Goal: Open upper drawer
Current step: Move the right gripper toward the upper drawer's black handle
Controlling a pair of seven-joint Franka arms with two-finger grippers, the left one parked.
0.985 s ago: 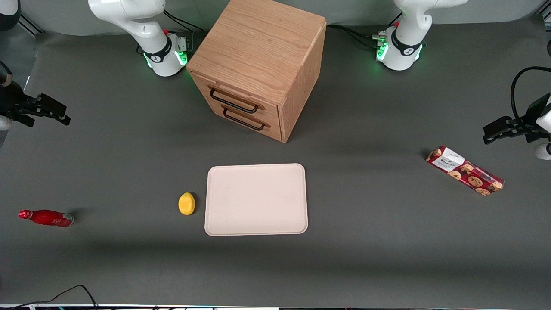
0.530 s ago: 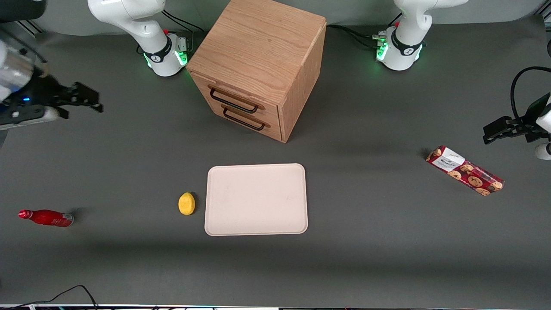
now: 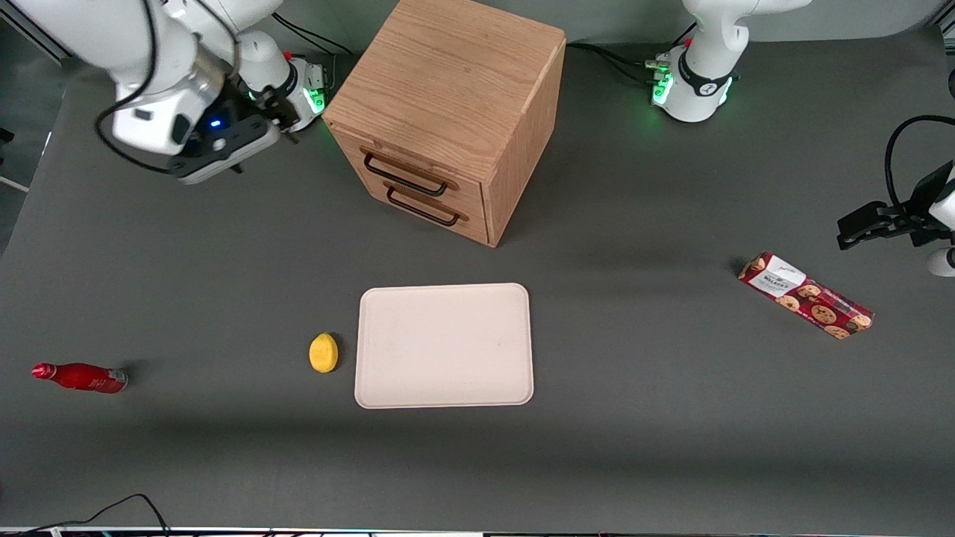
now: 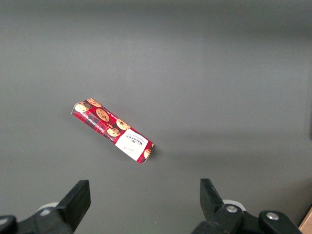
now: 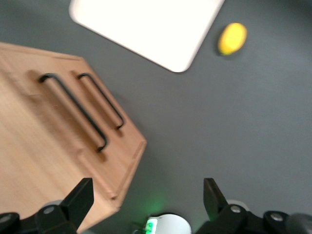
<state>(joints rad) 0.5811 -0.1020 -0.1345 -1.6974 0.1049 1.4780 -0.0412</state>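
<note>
Right now the gripper (image 3: 257, 123) hangs in the air beside the wooden cabinet (image 3: 448, 97), toward the working arm's end of the table, and it holds nothing. Its two fingers (image 5: 80, 197) are spread wide apart, with only air between them. The upper drawer (image 3: 410, 170) is shut, at the top of the cabinet's front, just above the lower drawer (image 3: 425, 205). Each drawer has its own thin black bar, so the arm must pick the top one, the handle (image 3: 404, 176). To do this well, I think the gripper should come down in front of the cabinet, slide one finger each side of that bar near its middle, squeeze, and then pull straight out. The cabinet sits turned on the table, so the pull should follow that slant. A second ago the gripper was out by the table's edge; now it has swung in close to the cabinet. The lemon (image 3: 323, 352), tray (image 3: 445, 345), red bottle (image 3: 78, 377) and cookie box (image 3: 806, 295) have not moved.
</note>
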